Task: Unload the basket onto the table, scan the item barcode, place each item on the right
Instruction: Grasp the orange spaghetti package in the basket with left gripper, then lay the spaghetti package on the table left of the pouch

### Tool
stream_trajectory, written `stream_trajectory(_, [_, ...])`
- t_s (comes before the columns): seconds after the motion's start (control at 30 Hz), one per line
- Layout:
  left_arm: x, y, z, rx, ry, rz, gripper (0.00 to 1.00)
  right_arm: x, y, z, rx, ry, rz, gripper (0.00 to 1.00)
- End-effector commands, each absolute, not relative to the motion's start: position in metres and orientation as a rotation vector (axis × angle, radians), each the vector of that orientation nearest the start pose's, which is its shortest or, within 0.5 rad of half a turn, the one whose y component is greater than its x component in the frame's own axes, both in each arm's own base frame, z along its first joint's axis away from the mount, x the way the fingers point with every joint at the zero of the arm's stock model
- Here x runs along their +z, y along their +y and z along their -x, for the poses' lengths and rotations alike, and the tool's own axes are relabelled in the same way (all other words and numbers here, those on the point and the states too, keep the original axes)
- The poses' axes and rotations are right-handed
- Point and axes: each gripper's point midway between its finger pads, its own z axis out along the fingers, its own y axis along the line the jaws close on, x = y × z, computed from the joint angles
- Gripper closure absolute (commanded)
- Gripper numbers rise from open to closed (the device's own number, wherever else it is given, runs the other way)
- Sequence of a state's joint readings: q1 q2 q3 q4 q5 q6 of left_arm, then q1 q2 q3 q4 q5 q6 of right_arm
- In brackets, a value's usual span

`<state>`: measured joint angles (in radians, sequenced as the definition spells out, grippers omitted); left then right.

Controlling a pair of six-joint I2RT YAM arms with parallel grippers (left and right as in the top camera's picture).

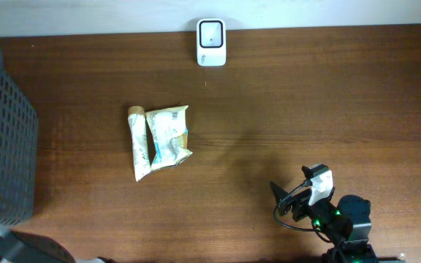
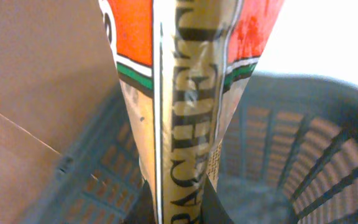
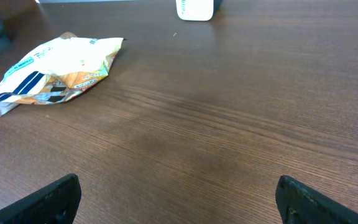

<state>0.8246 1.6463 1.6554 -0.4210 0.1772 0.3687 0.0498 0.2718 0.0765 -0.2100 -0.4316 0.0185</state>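
In the left wrist view my left gripper is shut on an item, a cream and orange spaghetti packet with black lettering. It stands upright between the dark fingers, over the grey basket. No barcode shows on the side facing me. The white scanner sits at the table's far edge, also seen as the scanner in the right wrist view. My right gripper rests low at the front right, and the right gripper is open with only bare wood between its fingers.
Two more packets lie side by side left of centre: a narrow one and a wider one, the latter also visible as a packet in the right wrist view. The grey basket stands along the table's left edge.
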Motion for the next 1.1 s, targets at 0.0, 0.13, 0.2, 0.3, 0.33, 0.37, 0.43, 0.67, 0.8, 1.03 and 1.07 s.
stream_trajectory(0.0, [0.460,0.286,-0.353,0.644,1.725,0.195,1.00,0.106,0.082,-0.226,0.465,1.936,0.311,0.02])
stream_trajectory(0.13, [0.553,0.167,-0.325,0.597,1.481,-0.010,1.00,0.106,0.082,-0.226,0.466,1.936,0.311,0.02])
stream_trajectory(0.2, [0.573,0.123,-0.310,0.525,1.417,-0.066,1.00,0.106,0.082,-0.226,0.465,1.936,0.311,0.02])
stream_trajectory(0.3, [0.554,0.077,-0.301,0.304,1.498,-0.052,1.00,0.106,0.082,-0.226,0.466,1.936,0.311,0.02])
stream_trajectory(0.33, [0.532,0.070,-0.303,0.235,1.582,-0.031,1.00,0.106,0.082,-0.226,0.466,1.936,0.311,0.01])
stream_trajectory(0.37, [0.505,0.066,-0.309,0.179,1.687,-0.011,1.00,0.106,0.082,-0.226,0.466,1.936,0.311,0.02])
stream_trajectory(0.43, [0.446,0.066,-0.319,0.108,1.917,0.016,1.00,0.106,0.082,-0.226,0.466,1.936,0.311,0.01])
stream_trajectory(0.67, [0.213,0.079,-0.357,-0.131,2.667,0.157,1.00,0.105,0.082,-0.225,0.466,1.939,0.311,0.02])
stream_trajectory(0.8, [0.126,0.068,-0.380,-0.270,2.818,0.160,1.00,0.105,0.082,-0.225,0.466,1.939,0.311,0.02])
stream_trajectory(1.03, [0.115,0.054,-0.414,-0.438,2.747,0.181,0.01,0.105,0.082,-0.225,0.466,1.939,0.310,0.02])
stream_trajectory(1.07, [0.131,0.055,-0.420,-0.429,2.718,0.170,0.01,0.105,0.082,-0.225,0.467,1.939,0.310,0.02])
